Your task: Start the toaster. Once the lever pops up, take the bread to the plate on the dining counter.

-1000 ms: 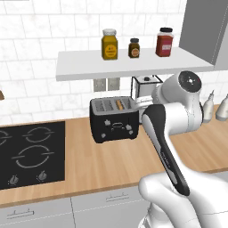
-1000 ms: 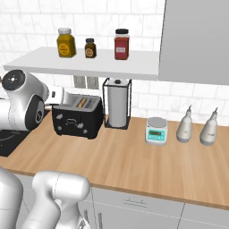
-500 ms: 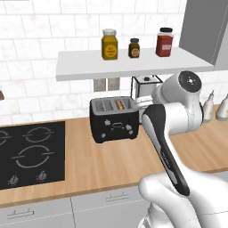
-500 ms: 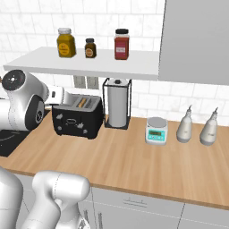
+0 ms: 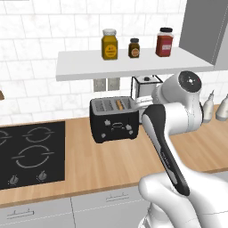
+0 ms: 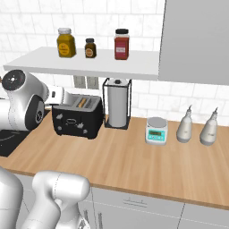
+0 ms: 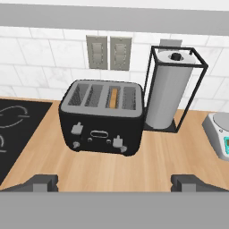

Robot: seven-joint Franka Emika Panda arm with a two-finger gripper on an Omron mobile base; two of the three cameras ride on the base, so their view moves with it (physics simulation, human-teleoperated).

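Note:
The black four-slot toaster (image 5: 113, 121) (image 6: 77, 118) (image 7: 102, 118) stands on the wooden counter against the tiled wall. A tan slice of bread (image 7: 114, 97) (image 5: 119, 104) (image 6: 82, 102) sits down in its third slot from the left. Two small pale levers (image 7: 77, 129) show on the toaster's front. My gripper (image 7: 115, 183) hangs in front of and above the toaster, apart from it, open wide with nothing between its fingertips (image 7: 42, 182). The plate and the dining counter are out of view.
A paper towel roll in a black wire holder (image 7: 169, 91) (image 6: 117, 103) stands right of the toaster, then a small kitchen scale (image 6: 156, 130) and two pale bottles (image 6: 185, 125). The black cooktop (image 5: 31, 153) lies to the left. A shelf (image 5: 133, 64) with three jars hangs overhead.

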